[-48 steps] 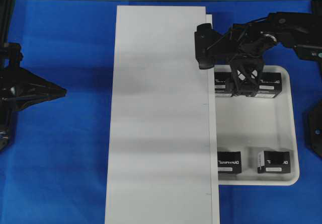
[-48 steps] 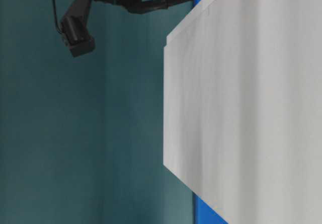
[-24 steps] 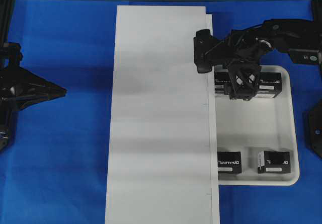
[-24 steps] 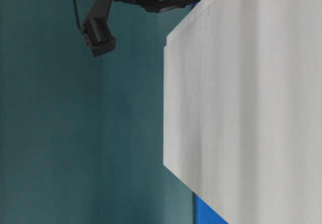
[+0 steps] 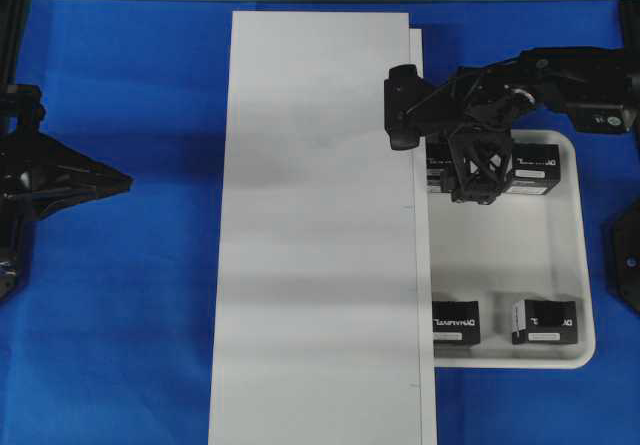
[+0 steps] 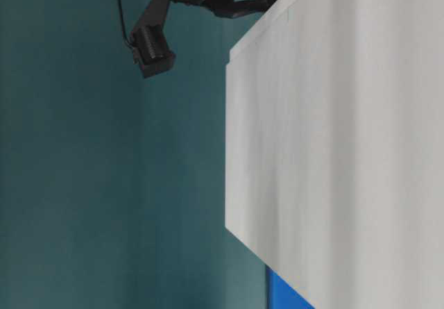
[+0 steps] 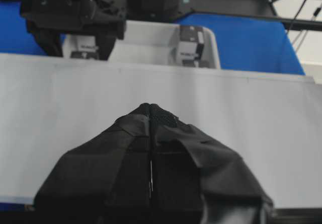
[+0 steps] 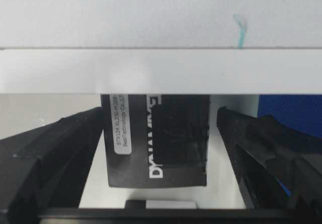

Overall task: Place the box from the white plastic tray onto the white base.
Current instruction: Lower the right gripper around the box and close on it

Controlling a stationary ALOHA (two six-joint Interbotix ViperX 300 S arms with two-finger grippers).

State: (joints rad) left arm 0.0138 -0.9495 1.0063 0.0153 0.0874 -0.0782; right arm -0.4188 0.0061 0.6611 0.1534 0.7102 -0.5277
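Blue cloth covers the surface (image 5: pixel 130 295), with the white base (image 5: pixel 315 235) lying lengthwise down its middle. At the white plastic tray's (image 5: pixel 530 265) far left corner, the right pincer (image 5: pixel 480 177) straddles the box (image 8: pixel 157 141), jaws wide and clear of its sides. By the surface's left edge, the left pincer (image 7: pixel 150 108) is pressed closed.

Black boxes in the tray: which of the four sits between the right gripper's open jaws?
The far-row box nearest the white base; the right gripper straddles it without closing. Its neighbour and the two near-row boxes sit apart.
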